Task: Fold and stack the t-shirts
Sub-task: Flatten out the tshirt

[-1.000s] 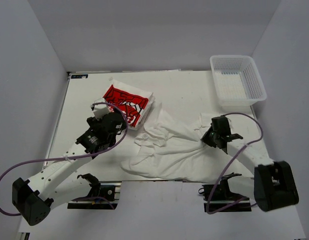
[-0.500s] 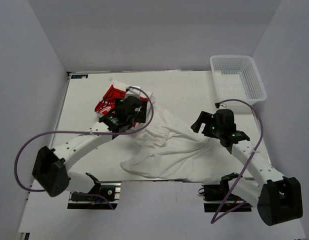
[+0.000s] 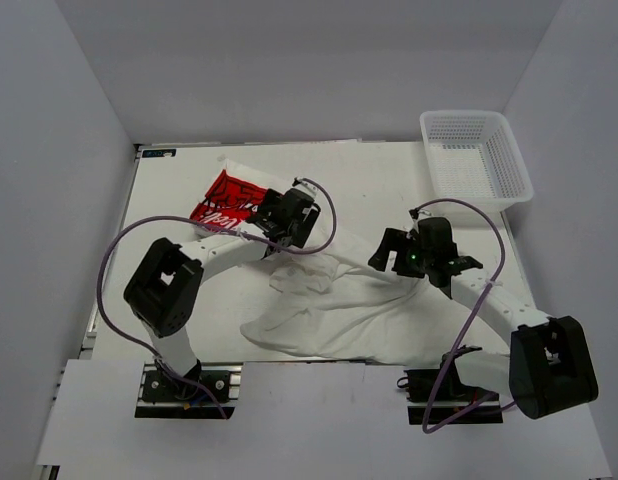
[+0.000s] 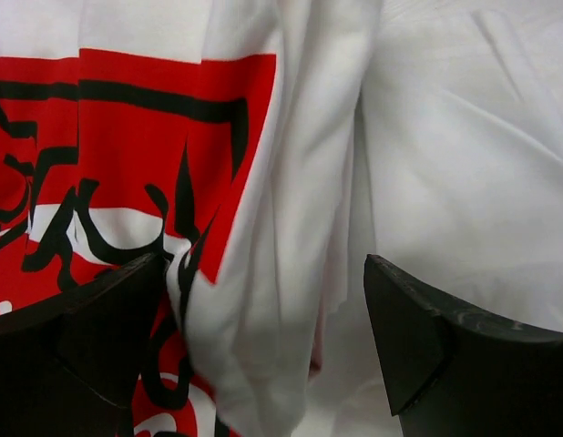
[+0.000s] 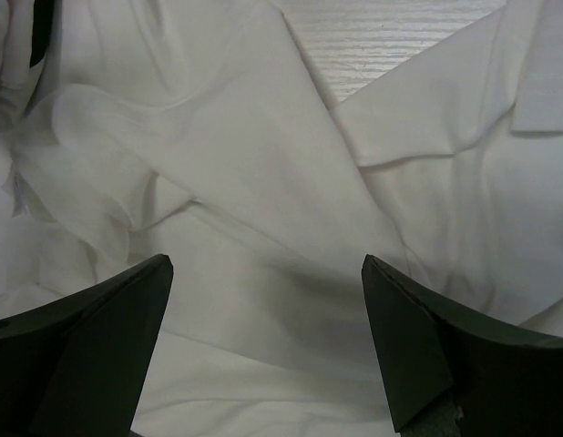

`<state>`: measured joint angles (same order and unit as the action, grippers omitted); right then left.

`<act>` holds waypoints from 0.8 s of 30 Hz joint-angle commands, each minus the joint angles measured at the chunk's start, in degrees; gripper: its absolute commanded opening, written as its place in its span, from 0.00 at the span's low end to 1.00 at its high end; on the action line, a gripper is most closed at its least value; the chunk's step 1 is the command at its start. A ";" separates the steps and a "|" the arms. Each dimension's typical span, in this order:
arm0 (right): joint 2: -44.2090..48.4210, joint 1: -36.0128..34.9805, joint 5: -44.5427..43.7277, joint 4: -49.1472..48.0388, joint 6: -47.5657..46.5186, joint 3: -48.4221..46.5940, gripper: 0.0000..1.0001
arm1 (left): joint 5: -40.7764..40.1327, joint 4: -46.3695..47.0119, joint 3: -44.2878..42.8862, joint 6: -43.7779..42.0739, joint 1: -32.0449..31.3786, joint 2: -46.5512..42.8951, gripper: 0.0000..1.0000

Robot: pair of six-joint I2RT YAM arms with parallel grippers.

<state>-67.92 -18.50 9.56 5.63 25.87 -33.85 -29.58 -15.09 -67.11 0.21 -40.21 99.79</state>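
On the white tabletop (image 3: 389,170) the crumpled plain t-shirt (image 3: 349,310) lies against the folded red-printed t-shirt (image 3: 224,200), and with the left tool (image 4: 263,282) and right tool (image 5: 268,273) both gaping empty, a careless pinch might snag both shirts.

The folded t-shirt (image 3: 227,198) near the tabletop's far left corner is white with a large red print crossed by black strokes and white lettering (the black lines read clearest from the left wrist). The loose t-shirt (image 3: 339,305) spread toward the near edge is plain white, with no pattern. The tabletop (image 3: 369,178) is white with a faint grain. The basket (image 3: 476,160) at the far right corner is white mesh. The left gripper (image 3: 289,215) and right gripper (image 3: 399,250) are black on white arms, with purple cables (image 3: 105,275).
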 commanded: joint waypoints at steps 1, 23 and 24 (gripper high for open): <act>-1.43 -0.31 0.11 -2.81 -0.38 0.09 0.90 | -3.29 2.00 -2.75 0.23 1.09 3.38 1.00; -13.72 -0.31 0.10 -8.35 0.23 -3.77 0.90 | -9.00 13.42 -20.94 -11.36 23.50 32.13 0.75; -14.08 -0.31 0.80 -8.44 -0.03 -4.64 0.90 | -8.04 15.86 -22.78 -12.59 25.33 33.09 0.75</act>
<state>-80.62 -18.52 8.64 -0.49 26.55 -35.59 -43.11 0.08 -88.90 -6.63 -19.46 127.31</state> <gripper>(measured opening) 0.900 0.756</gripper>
